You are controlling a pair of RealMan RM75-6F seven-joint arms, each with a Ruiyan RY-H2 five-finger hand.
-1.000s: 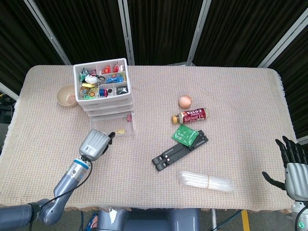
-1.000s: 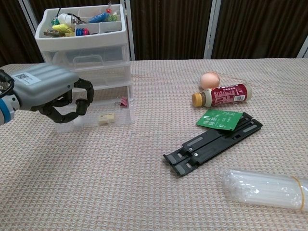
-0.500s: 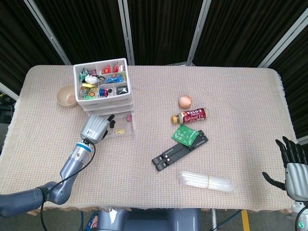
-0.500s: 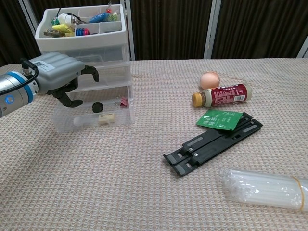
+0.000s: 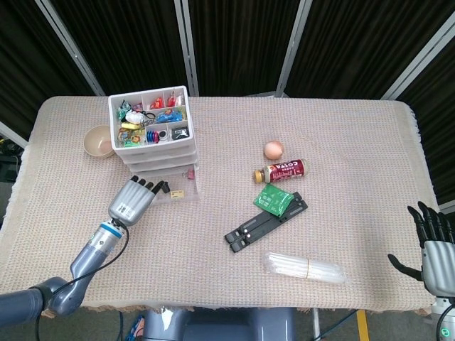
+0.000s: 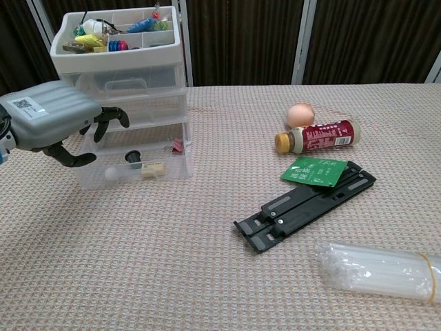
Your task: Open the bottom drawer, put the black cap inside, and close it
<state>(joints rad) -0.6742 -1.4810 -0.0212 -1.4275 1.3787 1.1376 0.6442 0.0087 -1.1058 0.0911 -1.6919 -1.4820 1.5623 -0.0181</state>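
Note:
The white drawer unit (image 5: 151, 135) (image 6: 120, 62) stands at the back left, its clear bottom drawer (image 5: 186, 186) (image 6: 165, 169) pulled out toward me. The black cap (image 5: 162, 187) (image 6: 133, 157) lies inside that drawer, near a small cream piece and a pink clip. My left hand (image 5: 131, 201) (image 6: 55, 121) hovers just in front and to the left of the open drawer, fingers spread, holding nothing. My right hand (image 5: 430, 245) hangs past the table's front right corner, fingers apart and empty; only the head view shows it.
A beige bowl (image 5: 99, 141) sits left of the drawers. To the right are an egg (image 5: 273, 150) (image 6: 300, 114), a lying bottle (image 5: 281, 171) (image 6: 318, 135), a green packet (image 5: 273, 198) on a black folding stand (image 5: 266, 220) (image 6: 306, 205), and a clear tube pack (image 5: 303, 267) (image 6: 375, 270).
My left hand brought the black cap over the open drawer and let it go. The cap now lies in the drawer, and the hand has drawn back with its fingers opened.

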